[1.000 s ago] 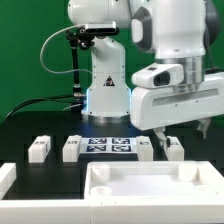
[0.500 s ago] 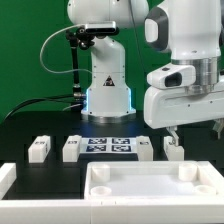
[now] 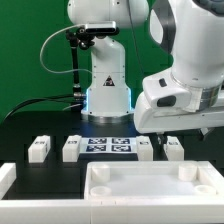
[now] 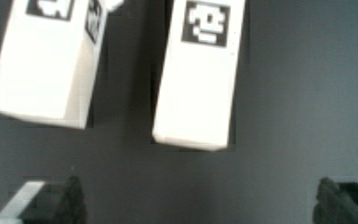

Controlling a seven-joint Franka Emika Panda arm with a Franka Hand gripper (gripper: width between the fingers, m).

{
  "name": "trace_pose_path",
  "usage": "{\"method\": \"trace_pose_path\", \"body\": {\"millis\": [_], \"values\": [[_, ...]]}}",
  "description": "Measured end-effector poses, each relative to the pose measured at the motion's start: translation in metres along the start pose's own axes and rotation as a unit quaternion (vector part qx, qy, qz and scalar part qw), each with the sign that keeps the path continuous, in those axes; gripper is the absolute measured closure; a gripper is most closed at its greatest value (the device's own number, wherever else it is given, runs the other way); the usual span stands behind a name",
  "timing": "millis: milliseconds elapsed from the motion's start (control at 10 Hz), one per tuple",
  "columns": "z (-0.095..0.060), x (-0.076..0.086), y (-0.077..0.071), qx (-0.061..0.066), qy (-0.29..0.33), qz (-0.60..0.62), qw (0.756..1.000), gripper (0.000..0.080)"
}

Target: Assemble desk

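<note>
The gripper (image 4: 202, 200) hovers open and empty, fingers wide apart, above a tagged white leg (image 4: 208, 80) — second leg (image 4: 48, 65) beside it — at the exterior view's right; desk panel (image 3: 140, 200) fills the lower frame.

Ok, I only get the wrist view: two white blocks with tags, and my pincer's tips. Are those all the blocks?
Observer: No. The exterior view shows four legs in one row.
Operator: Is anything between them?
Observer: Yes, the marker board lies flat in the middle of the row, with two legs on each side.
Operator: And where do they plug in?
Observer: The desk panel lies in front of the row, closer to the exterior camera.
</note>
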State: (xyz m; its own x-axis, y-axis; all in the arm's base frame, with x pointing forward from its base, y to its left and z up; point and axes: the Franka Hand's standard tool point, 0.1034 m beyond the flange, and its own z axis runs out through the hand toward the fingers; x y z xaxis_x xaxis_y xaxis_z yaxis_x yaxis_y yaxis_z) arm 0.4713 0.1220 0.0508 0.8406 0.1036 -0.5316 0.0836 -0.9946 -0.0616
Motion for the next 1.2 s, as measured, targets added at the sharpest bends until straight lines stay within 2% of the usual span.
{"method": "trace_pose_path", "body": {"millis": [300, 400, 500, 600, 700, 1000, 1200], "values": [[0.007, -0.006, 0.0, -0.001, -0.109, 0.007, 0.994, 0.015], [0.014, -0.016, -0.001, -0.011, -0.198, 0.024, 0.98, 0.015], [0.018, 0.003, -0.003, -0.008, -0.22, 0.022, 0.975, 0.015], [0.016, 0.01, -0.004, -0.005, -0.204, 0.02, 0.979, 0.015], [0.014, 0.005, -0.004, -0.007, -0.205, 0.02, 0.979, 0.015], [0.017, 0.006, -0.004, -0.006, -0.203, 0.02, 0.979, 0.015], [0.028, 0.002, -0.007, -0.011, -0.185, 0.028, 0.982, 0.015]]}}
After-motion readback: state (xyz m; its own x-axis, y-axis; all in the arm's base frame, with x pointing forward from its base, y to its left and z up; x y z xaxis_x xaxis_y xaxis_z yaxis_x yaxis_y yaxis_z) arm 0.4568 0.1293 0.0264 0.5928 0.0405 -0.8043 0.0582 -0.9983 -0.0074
